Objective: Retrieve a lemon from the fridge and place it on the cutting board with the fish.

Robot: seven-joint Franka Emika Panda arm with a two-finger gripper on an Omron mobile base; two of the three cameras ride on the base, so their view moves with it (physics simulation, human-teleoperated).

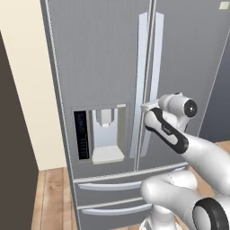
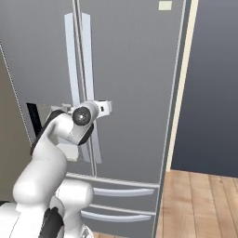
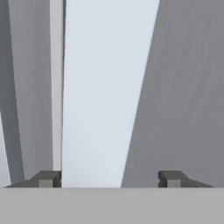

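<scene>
A tall grey stainless-steel fridge (image 1: 108,67) stands straight ahead with both upper doors closed, a water dispenser panel (image 1: 99,134) set into the left door and two drawers (image 1: 112,185) below. Two long pale vertical handles run down beside the centre seam. The fridge rests on a wooden plank floor (image 2: 200,204), with a cream wall (image 1: 27,81) to its left and a dark grey panel (image 2: 216,83) to its right.

The white arm reaches up to the seam, and its end effector (image 3: 109,179) is at the right door's handle (image 3: 103,96) — fingers spread apart, one dark tip (image 3: 46,178) on each side of the pale bar. The jaws are released, not pressing on the handle; the bar sits between them, nearer the left tip.
</scene>
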